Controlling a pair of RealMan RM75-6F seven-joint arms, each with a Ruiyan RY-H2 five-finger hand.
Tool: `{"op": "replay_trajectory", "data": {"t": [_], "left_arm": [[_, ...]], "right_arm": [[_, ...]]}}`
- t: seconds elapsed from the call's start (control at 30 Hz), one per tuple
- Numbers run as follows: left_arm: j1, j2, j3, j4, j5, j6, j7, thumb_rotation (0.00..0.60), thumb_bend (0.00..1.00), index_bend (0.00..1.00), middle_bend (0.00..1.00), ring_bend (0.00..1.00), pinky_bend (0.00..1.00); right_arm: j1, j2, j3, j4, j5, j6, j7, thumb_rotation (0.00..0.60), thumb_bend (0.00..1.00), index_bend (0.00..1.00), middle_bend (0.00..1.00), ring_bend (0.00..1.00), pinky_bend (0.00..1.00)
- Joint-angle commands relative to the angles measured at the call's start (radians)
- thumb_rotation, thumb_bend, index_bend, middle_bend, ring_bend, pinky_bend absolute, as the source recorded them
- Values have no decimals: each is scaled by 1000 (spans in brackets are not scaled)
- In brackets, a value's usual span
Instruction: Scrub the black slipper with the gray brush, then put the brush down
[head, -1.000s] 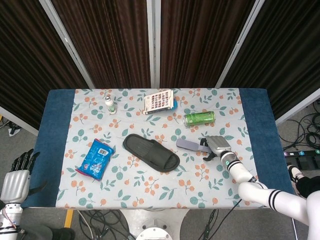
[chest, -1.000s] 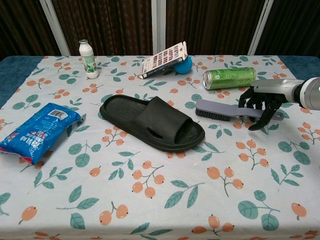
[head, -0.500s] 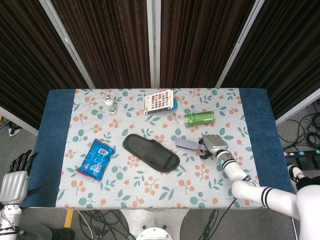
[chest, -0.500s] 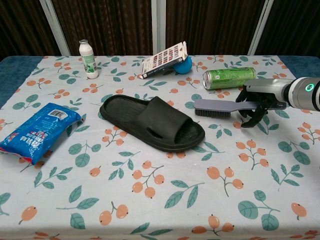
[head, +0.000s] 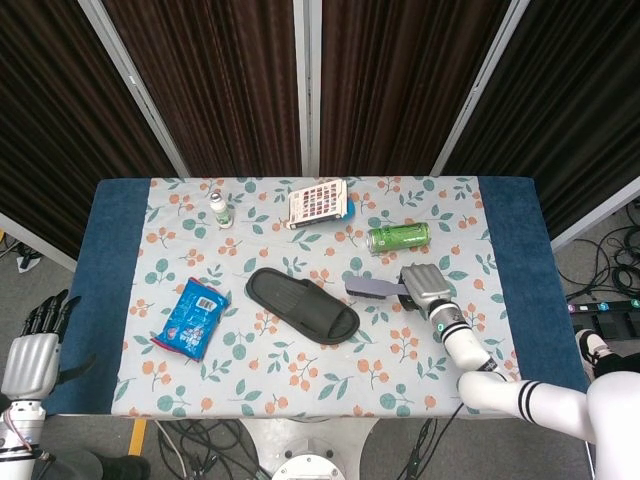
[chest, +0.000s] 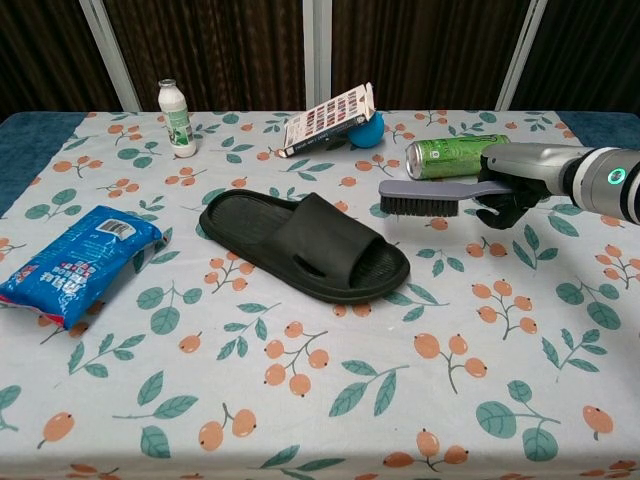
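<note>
The black slipper (head: 302, 304) (chest: 304, 243) lies slantwise at the middle of the floral tablecloth. My right hand (head: 423, 286) (chest: 516, 185) grips the handle of the gray brush (head: 371, 289) (chest: 424, 197), which hangs bristles down a little above the cloth, just right of the slipper's toe end. The brush head points left toward the slipper without touching it. My left hand (head: 33, 352) hangs open beyond the table's left front corner, seen only in the head view.
A green can (head: 398, 237) (chest: 452, 156) lies on its side just behind the brush. A patterned booklet (head: 319, 202) leans on a blue ball (chest: 368, 131) at the back. A small white bottle (chest: 177, 105) stands back left. A blue snack bag (chest: 65, 260) lies front left.
My right hand has closed on the brush handle and lifted the brush off the cloth, carrying it up and left toward the slipper. The left hand barely moved.
</note>
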Motion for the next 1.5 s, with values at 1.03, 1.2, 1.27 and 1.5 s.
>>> {"op": "replay_trajectory", "data": {"t": [1.03,1.2,1.27,1.5], "left_arm": [[-857,-226,-58,310,202,-802,-305,600,256,145,120,45,119],[-909,-282,-35,378,172,-872,-324,600,258,145,121,45,119],[-923,-302,-31,403,153,-896,-322,600,258,145,120,45,119],[-953,-347,-13,449,112,-942,-316,600,258,145,120,45,119]], "right_arm": [[-91,307,76,-293,-365,140,150,600,459,1000,1000,1000,1000],[-97,293,78,-272,-369,140,168,600,462,1000,1000,1000,1000],[-98,287,76,-262,-372,135,174,600,462,1000,1000,1000,1000],[-92,259,64,-226,-386,106,179,600,462,1000,1000,1000,1000]]}}
